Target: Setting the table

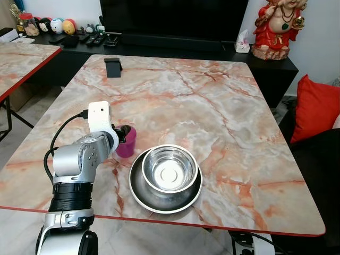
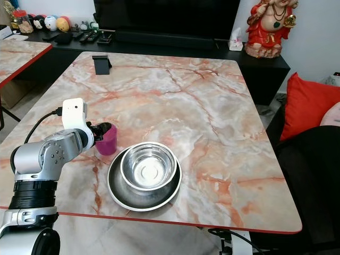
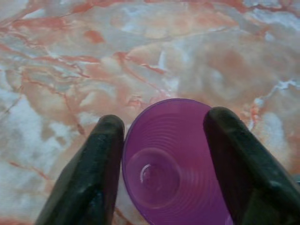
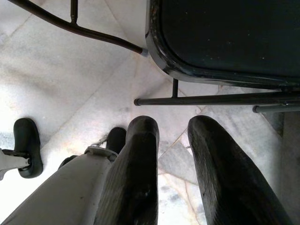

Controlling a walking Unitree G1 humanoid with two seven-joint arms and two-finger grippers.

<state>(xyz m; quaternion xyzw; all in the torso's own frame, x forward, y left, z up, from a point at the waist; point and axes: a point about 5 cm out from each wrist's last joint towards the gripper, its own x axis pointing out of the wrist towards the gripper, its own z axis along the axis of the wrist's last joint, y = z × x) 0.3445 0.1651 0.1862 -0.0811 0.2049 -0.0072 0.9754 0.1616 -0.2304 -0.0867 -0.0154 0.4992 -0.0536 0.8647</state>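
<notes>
A small purple cup [image 1: 127, 144] stands upright on the marble table [image 1: 212, 106], just left of a steel bowl [image 1: 170, 169] that sits in a steel plate [image 1: 139, 191] near the front edge. My left gripper [image 1: 125, 134] reaches in from the left at the cup. In the left wrist view both black fingers [image 3: 101, 159] are open at the rim of the cup [image 3: 173, 164], which is empty. My right gripper [image 4: 171, 126] hangs low over the floor, its two fingers a little apart with nothing between them.
A black stand [image 1: 112, 67] sits at the table's far left corner. A second marble table [image 1: 21, 58] stands to the left, and a red cushion [image 1: 316, 109] lies on dark seating to the right. Under my right arm are a black chair seat [image 4: 225, 33] and its metal legs.
</notes>
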